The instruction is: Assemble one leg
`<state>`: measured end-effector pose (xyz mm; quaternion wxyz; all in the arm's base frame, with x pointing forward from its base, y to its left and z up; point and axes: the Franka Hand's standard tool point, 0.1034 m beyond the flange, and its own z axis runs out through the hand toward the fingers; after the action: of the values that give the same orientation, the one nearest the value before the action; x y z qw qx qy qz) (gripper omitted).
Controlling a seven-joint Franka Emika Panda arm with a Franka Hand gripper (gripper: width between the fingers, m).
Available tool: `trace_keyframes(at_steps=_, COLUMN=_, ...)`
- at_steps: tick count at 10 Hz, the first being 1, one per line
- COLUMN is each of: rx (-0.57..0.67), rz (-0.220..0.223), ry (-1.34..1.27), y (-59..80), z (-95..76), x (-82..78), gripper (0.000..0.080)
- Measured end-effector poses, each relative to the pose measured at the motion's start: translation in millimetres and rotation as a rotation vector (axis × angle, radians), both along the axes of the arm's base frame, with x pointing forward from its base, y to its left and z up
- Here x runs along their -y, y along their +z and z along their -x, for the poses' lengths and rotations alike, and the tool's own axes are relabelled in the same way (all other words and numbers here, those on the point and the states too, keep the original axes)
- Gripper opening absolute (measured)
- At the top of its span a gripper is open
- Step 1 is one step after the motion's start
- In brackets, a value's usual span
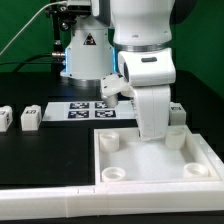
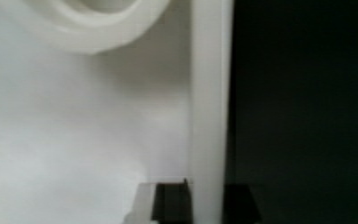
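Note:
The large white panel (image 1: 150,160) with round corner sockets lies at the exterior view's right front. My gripper (image 1: 153,135) is down on its far rim. In the wrist view my gripper (image 2: 206,205) straddles the panel's raised rim (image 2: 208,100), with one dark finger (image 2: 172,207) on the inner side and the other on the outer side, both against the rim. One corner socket (image 2: 96,20) shows beyond. Two small white legs with tags (image 1: 30,117) (image 1: 5,119) stand on the black table at the exterior view's left. Another small white block (image 1: 178,113) stands right of my arm.
The marker board (image 1: 85,109) lies flat behind the panel, near the arm's base. A long white rail (image 1: 50,193) runs along the front edge. A green wall is behind.

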<state>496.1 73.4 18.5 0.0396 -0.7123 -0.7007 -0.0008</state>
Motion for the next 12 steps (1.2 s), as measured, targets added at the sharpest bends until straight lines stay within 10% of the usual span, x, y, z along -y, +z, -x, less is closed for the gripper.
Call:
trace_keyframes(at_steps=5, rx=0.0, rz=-0.004, ry=-0.004, y=-6.5, z=0.3, x=0.7, gripper=0.0064)
trace_keyframes(at_steps=6, rx=-0.001, rz=-0.004, ry=-0.004, y=-6.8, z=0.5, x=1.0, gripper=0.0285)
trace_keyframes(at_steps=7, rx=-0.001, rz=-0.004, ry=-0.005, y=-6.8, z=0.5, x=1.3, gripper=0.0285)
trace_keyframes(at_steps=9, rx=-0.001, rz=-0.004, ry=-0.006, y=-7.0, z=0.6, x=1.6, gripper=0.0594)
trace_keyframes(at_steps=12, rx=-0.001, rz=-0.004, ry=-0.006, y=-7.0, z=0.6, x=2.0, gripper=0.0646)
